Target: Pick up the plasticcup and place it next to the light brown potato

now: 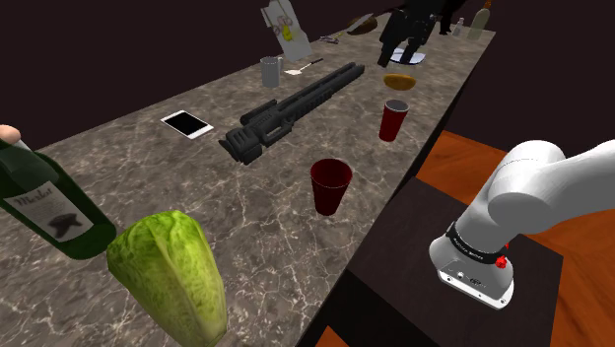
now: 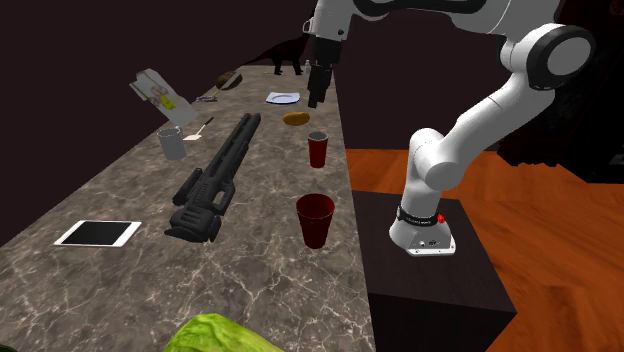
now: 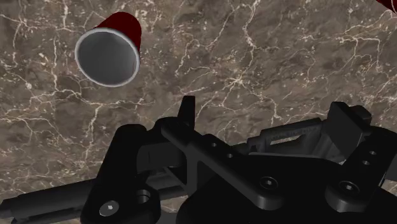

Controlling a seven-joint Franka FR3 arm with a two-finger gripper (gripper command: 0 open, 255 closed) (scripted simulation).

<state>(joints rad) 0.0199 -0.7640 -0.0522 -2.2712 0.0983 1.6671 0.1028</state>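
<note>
Two red plastic cups stand upright near the counter's edge, one (image 1: 394, 119) (image 2: 318, 148) close to the light brown potato (image 1: 400, 81) (image 2: 296, 118), the other (image 1: 330, 185) (image 2: 316, 220) nearer the stand. My gripper (image 1: 399, 54) (image 2: 316, 100) hangs open and empty well above the counter, between the two cups along its length. In the wrist view the gripper (image 3: 267, 108) has bare marble between its black fingers. One red cup (image 3: 108, 54) with a grey inside stands well off to one side of them, untouched.
A long black gun-shaped object (image 1: 291, 108) (image 2: 215, 175) lies along the counter's middle. A plate (image 1: 409, 59) (image 2: 283, 98) sits beyond the potato. A grey mug (image 1: 271, 71), a phone (image 1: 186, 123), a lettuce (image 1: 168, 271) and a wine bottle (image 1: 44, 202) occupy the rest.
</note>
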